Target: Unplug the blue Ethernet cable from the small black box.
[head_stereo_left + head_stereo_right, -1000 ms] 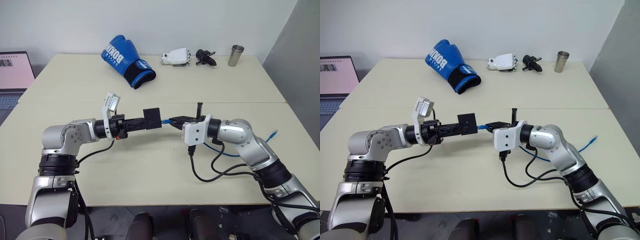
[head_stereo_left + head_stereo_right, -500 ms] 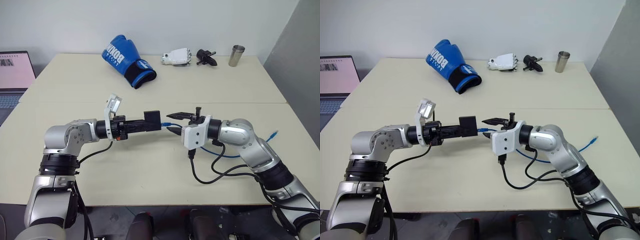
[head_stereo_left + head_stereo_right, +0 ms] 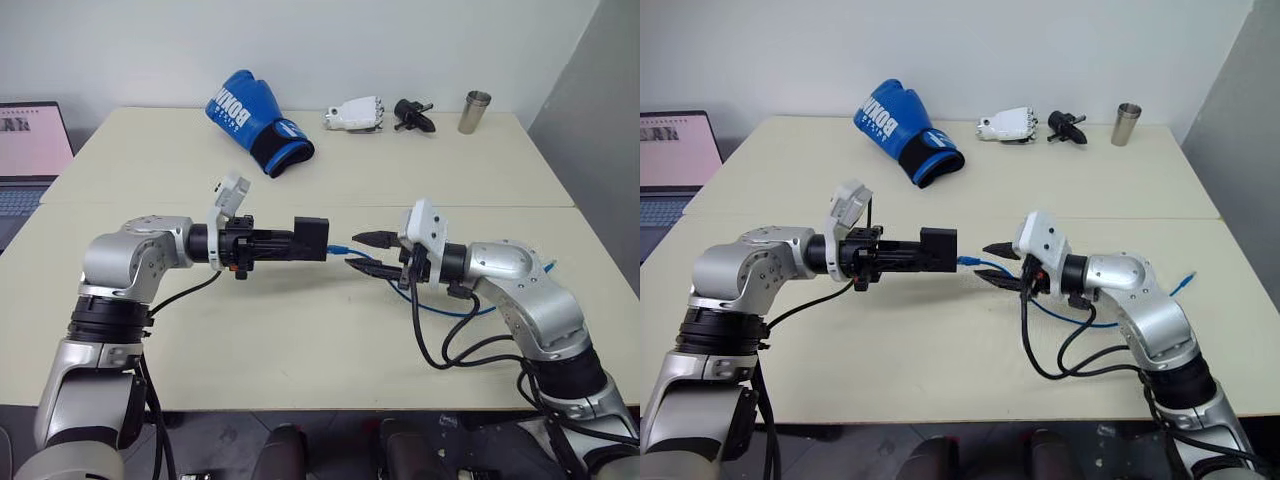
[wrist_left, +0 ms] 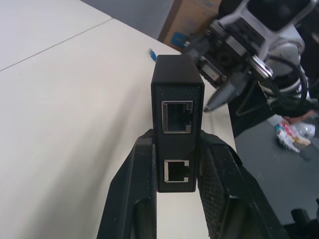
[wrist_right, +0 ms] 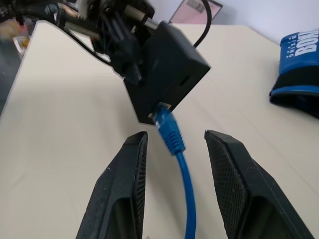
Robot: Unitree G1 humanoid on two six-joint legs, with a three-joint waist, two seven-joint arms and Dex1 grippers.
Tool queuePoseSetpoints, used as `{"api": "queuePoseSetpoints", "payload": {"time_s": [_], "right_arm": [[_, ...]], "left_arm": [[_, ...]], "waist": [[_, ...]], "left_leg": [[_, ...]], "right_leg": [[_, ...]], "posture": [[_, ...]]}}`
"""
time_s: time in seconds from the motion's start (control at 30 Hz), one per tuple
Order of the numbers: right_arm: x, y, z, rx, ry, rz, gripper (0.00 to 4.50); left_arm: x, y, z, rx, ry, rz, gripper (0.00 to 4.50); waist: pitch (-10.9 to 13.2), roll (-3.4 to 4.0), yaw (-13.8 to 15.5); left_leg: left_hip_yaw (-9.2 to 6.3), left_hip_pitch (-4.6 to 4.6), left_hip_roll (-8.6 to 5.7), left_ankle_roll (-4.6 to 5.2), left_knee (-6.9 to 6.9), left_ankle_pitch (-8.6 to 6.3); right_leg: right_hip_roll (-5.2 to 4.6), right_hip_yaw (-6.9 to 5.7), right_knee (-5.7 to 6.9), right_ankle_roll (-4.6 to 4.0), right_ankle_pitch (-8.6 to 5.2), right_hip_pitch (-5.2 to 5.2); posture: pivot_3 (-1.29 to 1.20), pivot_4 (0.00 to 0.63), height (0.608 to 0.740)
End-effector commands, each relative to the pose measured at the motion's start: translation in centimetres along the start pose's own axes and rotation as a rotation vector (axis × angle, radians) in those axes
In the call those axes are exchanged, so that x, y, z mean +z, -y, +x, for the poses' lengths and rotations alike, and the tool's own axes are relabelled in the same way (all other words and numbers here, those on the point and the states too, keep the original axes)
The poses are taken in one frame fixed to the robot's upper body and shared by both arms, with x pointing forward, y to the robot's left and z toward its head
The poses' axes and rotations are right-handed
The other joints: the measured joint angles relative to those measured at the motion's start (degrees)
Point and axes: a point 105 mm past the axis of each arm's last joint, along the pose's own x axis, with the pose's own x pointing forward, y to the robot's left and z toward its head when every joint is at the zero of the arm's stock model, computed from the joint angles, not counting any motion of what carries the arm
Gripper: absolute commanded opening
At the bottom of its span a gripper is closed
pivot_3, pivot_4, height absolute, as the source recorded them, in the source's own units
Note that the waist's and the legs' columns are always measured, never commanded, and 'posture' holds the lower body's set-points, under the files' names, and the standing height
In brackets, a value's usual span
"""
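Observation:
My left gripper (image 3: 292, 242) is shut on the small black box (image 3: 311, 236) and holds it level above the table. In the left wrist view the small black box (image 4: 177, 89) stands between the two fingers (image 4: 133, 189), with two empty ports facing the camera. The blue Ethernet cable (image 5: 171, 130) is plugged into the box's far edge (image 5: 167, 69). My right gripper (image 5: 175, 134) is open, one finger on each side of the plug, not pinching it. The cable (image 3: 455, 311) runs under my right arm, and its free end (image 3: 545, 268) lies on the table.
A blue boxing glove (image 3: 250, 120), a white robotic hand (image 3: 352, 114), a black part (image 3: 411, 115) and a metal cup (image 3: 472, 111) stand along the table's far side. A laptop (image 3: 30, 150) sits at the left edge. Black cables (image 3: 450, 350) hang from my right wrist.
My right gripper, shut at the plug a second ago, has opened, rolled its white camera mount from below to on top, and drawn slightly back. The cable stays plugged in.

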Motion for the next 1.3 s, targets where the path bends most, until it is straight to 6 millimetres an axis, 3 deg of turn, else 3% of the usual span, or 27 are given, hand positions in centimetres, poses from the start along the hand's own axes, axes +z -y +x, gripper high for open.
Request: {"api": "queuePoseSetpoints", "payload": {"time_s": [0.03,0.1,0.3,0.47,0.87,1.3], "right_arm": [[0.8,0.0,-0.5,0.046,0.025,0.047,1.92],[0.6,-0.3,-0.6,0.074,0.023,0.088,1.92],[0.5,-0.4,-0.4,0.117,0.016,0.201,2.91],[0.3,0.1,-0.1,0.138,0.003,0.237,2.91],[1.2,-1.1,0.2,0.260,0.024,0.412,2.91],[1.1,-0.4,0.8,0.220,0.034,0.454,2.91]], "left_arm": [[1.4,0.6,-0.4,-0.004,-0.008,0.080,0.76],[1.4,0.6,-0.5,-0.003,-0.008,0.082,0.76],[1.4,1.0,-0.5,-0.035,0.009,0.051,0.76],[0.9,1.3,-0.5,-0.070,0.001,0.024,0.76],[1.0,1.7,-0.2,-0.113,0.034,0.038,0.76],[1.2,1.7,0.0,-0.106,0.050,0.038,0.76]], "waist": [[0.0,0.00,0.1],[0.0,0.00,0.1],[0.0,0.00,0.1],[0.0,0.00,0.0],[0.0,0.00,0.0],[0.0,0.00,0.0]], "left_leg": [[0.00,0.00,0.00,0.00,0.00,0.00],[0.01,-0.02,-0.02,0.01,0.00,0.00],[0.00,-0.04,-0.01,0.01,0.00,0.00],[0.00,-0.04,0.01,0.01,-0.01,-0.01],[0.00,-0.06,0.02,0.01,0.00,-0.01],[0.00,-0.09,0.01,0.01,-0.01,-0.01]], "right_leg": [[0.00,0.00,-0.01,0.00,0.00,0.00],[-0.01,0.00,-0.03,0.00,0.00,0.00],[0.00,-0.01,-0.03,0.00,0.00,-0.02],[0.04,-0.01,-0.02,0.00,0.00,-0.04],[0.04,0.00,-0.02,0.00,0.00,-0.06],[0.04,0.00,-0.03,0.01,0.00,-0.08]], "posture": [[0.00,0.150,0.740],[0.00,0.150,0.740],[0.00,0.150,0.740],[0.00,0.150,0.740],[0.00,0.150,0.740],[0.00,0.150,0.740]]}}
